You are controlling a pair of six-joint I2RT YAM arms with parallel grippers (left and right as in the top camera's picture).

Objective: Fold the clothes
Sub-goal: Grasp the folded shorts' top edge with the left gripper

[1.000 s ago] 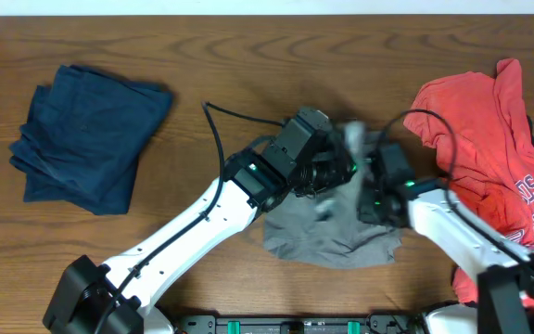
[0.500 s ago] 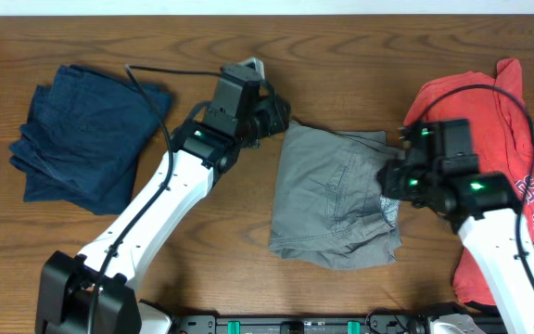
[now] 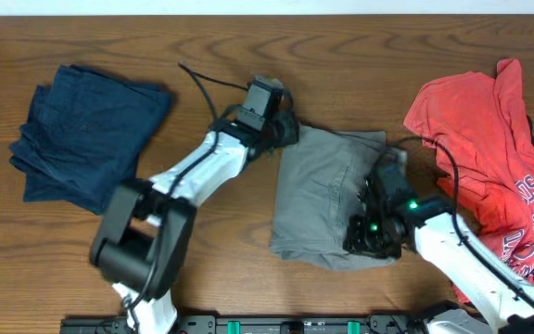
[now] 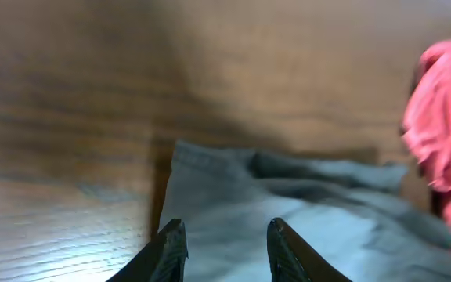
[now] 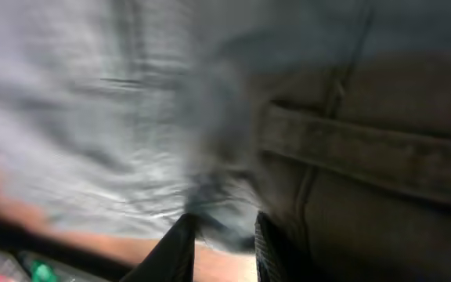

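Observation:
The grey shorts lie folded flat mid-table. My left gripper hovers at their upper left corner; in the left wrist view it is open and empty over the grey fabric. My right gripper sits on the shorts' lower right edge; in the blurred right wrist view it stands open, with a dark fold of the shorts' edge lying between the fingers above the table. The navy shorts lie folded at the left. The red printed T-shirt lies crumpled at the right.
The wooden table shows around the garments. The left arm's cable arcs above the table behind the left gripper. The red T-shirt also shows at the right edge of the left wrist view.
Both grippers were bunched over the crumpled grey shorts; the shorts then lay flat. My left gripper has settled at their upper left corner and my right has dropped to their lower right edge.

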